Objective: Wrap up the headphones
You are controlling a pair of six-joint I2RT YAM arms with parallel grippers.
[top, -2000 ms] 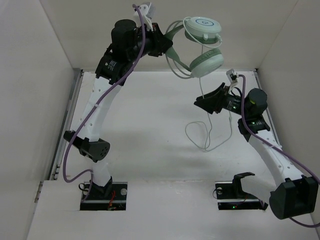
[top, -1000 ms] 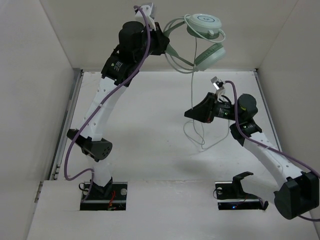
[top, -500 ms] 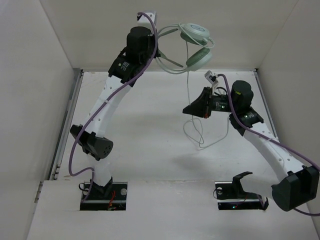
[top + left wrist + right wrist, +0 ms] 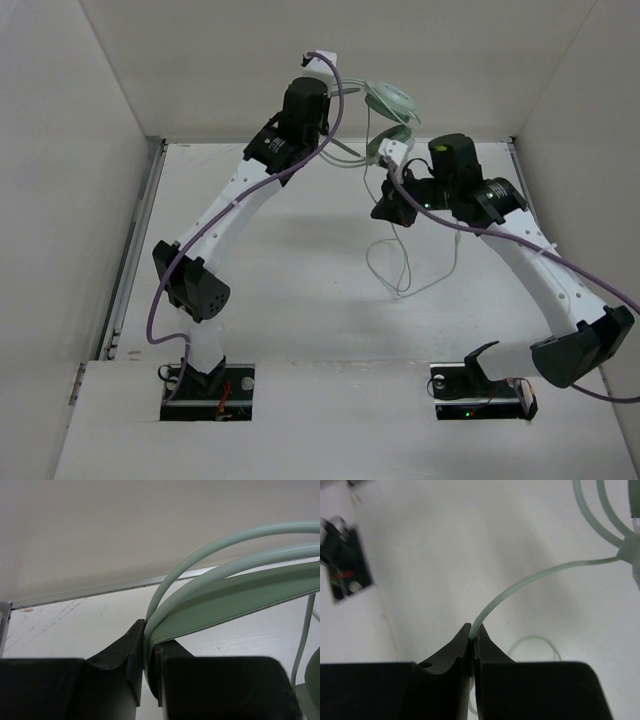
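Note:
The pale mint-green headphones [image 4: 393, 101] hang in the air near the back wall. My left gripper [image 4: 335, 140] is shut on their headband [image 4: 220, 600], which fills the left wrist view. The thin whitish cable [image 4: 400, 270] drops from the cups and loops on the table. My right gripper [image 4: 385, 208] is shut on the cable [image 4: 520, 587] just below the cups, which it partly hides in the top view. In the right wrist view the cable rises from between the closed fingertips [image 4: 482, 635] toward the upper right.
The white table [image 4: 300, 250] is walled on three sides. A metal rail [image 4: 135, 250] runs along its left edge. Both arm bases [image 4: 205, 385] sit at the near edge. Purple arm cables [image 4: 160, 310] hang beside each arm.
My left arm has swung the headphones lower. My right gripper has closed on the cable, close under the cups.

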